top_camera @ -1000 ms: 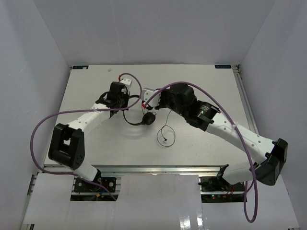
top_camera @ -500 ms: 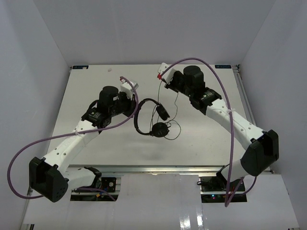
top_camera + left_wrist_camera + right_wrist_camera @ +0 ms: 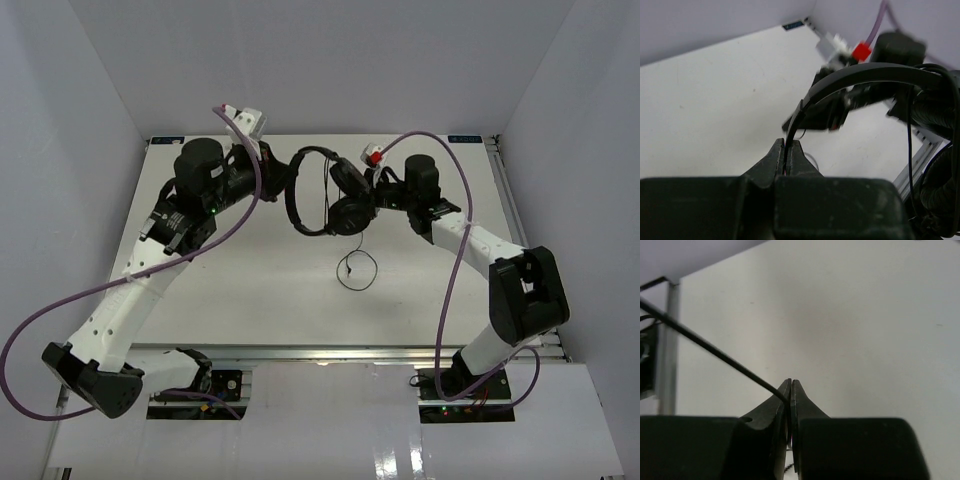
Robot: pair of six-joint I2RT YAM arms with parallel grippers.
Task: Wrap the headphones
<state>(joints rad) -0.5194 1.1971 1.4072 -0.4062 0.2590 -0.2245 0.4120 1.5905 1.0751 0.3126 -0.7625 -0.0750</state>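
Note:
The black headphones (image 3: pixel 318 190) hang in the air over the back middle of the table. My left gripper (image 3: pixel 283 185) is shut on the thin headband (image 3: pixel 860 76), which is pinched between the fingertips in the left wrist view. Both earcups (image 3: pixel 347 212) hang to the right of the band. My right gripper (image 3: pixel 371 196) sits just right of the earcups, shut on the thin black cable (image 3: pixel 700 344), which runs up and left from its fingertips. The cable's free end drops to a small loop (image 3: pixel 354 270) on the table.
White walls close in the table (image 3: pixel 220 280) on three sides. An aluminium rail (image 3: pixel 507 195) runs along its right edge. Thick purple robot cables (image 3: pixel 455 260) arc over both arms. A red tag (image 3: pixel 861 51) marks the right wrist.
The left arm has swung up and toward the back, carrying the headphones off the table. The right gripper has closed in on the earcups, and the cable loop has stayed about the same size below them.

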